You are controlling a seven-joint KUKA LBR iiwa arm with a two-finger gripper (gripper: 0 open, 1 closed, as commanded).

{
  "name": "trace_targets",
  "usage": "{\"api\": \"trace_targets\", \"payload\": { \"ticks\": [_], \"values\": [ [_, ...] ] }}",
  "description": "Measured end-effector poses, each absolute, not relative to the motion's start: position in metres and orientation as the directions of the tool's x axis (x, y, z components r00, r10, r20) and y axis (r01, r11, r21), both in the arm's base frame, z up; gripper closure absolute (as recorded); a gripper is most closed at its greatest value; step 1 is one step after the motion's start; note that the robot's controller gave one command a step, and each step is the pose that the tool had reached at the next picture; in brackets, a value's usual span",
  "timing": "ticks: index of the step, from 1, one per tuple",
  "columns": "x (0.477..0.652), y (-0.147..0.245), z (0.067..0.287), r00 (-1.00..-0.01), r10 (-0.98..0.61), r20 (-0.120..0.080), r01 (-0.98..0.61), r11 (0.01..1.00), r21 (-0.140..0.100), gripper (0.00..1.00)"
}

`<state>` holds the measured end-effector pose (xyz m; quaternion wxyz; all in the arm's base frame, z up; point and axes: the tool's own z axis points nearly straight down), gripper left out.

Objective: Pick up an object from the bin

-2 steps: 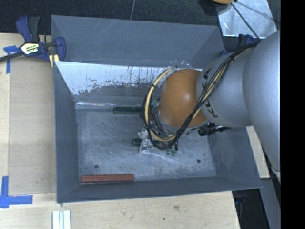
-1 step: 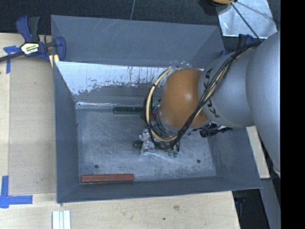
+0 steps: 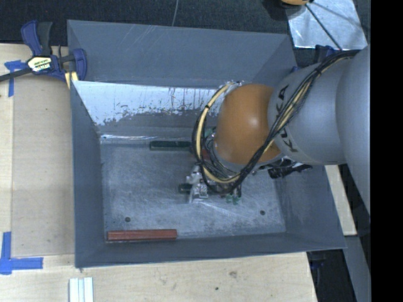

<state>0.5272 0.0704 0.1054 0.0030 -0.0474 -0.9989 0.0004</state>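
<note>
— Bin (image 3: 88,168) surface?
— Scuffed grey metal, sloping walls.
— Contents?
— Red-brown bar (image 3: 141,234) along the front wall, dark stick (image 3: 170,145) at the back. Gripper (image 3: 198,190) sits low between them, under the orange cover (image 3: 242,128); spread or closed, cannot tell.

You're in a robotics lab: a KUKA arm (image 3: 321,118), cables (image 3: 203,115) looped round its wrist, reaches into a scuffed grey metal bin (image 3: 88,200).
</note>
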Motion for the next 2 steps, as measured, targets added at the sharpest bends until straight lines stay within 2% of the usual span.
{"api": "trace_targets", "payload": {
  "ticks": [2],
  "values": [
    [0.530,0.070,0.142,-0.995,0.095,-0.006,0.095,0.995,0.001,1.00]
  ]
}}
